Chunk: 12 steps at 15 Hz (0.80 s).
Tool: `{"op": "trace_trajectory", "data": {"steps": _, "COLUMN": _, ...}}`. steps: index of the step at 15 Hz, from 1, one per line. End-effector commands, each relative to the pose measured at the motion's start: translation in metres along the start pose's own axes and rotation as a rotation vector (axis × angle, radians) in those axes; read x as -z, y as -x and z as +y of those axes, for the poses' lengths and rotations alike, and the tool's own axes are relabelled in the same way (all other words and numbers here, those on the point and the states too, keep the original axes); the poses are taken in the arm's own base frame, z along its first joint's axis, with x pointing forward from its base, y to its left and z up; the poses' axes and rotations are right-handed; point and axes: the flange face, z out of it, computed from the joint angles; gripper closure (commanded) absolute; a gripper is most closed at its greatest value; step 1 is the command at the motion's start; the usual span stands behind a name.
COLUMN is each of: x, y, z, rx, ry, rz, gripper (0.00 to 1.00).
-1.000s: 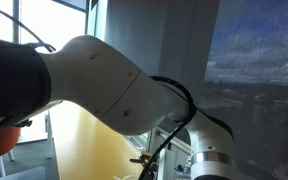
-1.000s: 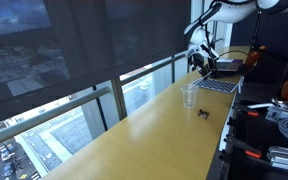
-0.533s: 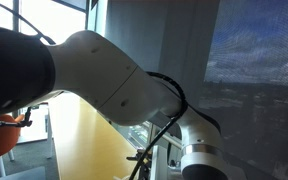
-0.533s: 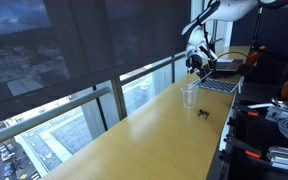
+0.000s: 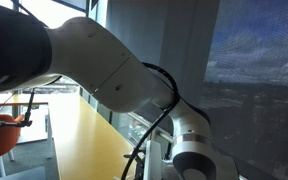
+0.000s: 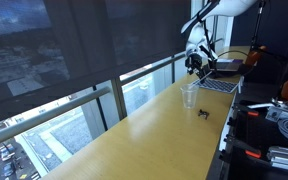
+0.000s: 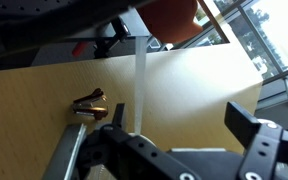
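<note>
My gripper (image 7: 179, 115) is open and empty, its two black fingers (image 7: 246, 125) spread wide above the yellow wooden table (image 7: 194, 75). In the wrist view a clear plastic cup (image 7: 139, 80) stands just beyond the fingers, and a small black and brown clip (image 7: 89, 103) lies to its left. In an exterior view the gripper (image 6: 194, 62) hangs above and slightly behind the cup (image 6: 189, 96), with the small clip (image 6: 204, 112) on the table in front of the cup. In an exterior view the white arm (image 5: 114, 70) fills most of the picture and hides most of the gripper.
An open laptop (image 6: 219, 84) lies on the table's far end beside the gripper. Large windows with a railing (image 6: 94, 95) run along one side of the long table (image 6: 134, 145). Cables and equipment (image 6: 279, 125) sit past the other edge. An orange chair (image 7: 169, 20) stands beyond the table.
The arm has moved slightly in the exterior view and the gripper has shifted slightly towards the cup. The cup and clip have not moved.
</note>
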Motion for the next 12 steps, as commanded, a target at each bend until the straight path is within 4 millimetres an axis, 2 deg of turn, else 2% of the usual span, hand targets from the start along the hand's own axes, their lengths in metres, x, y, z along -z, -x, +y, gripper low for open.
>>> {"op": "trace_trajectory", "data": {"steps": 1, "x": -0.004, "y": 0.015, "z": -0.008, "rx": 0.013, "ry": 0.046, "rz": -0.015, "gripper": 0.0}}
{"op": "trace_trajectory", "data": {"steps": 12, "x": 0.009, "y": 0.092, "z": -0.068, "rx": 0.113, "ry": 0.442, "rz": -0.109, "gripper": 0.0}}
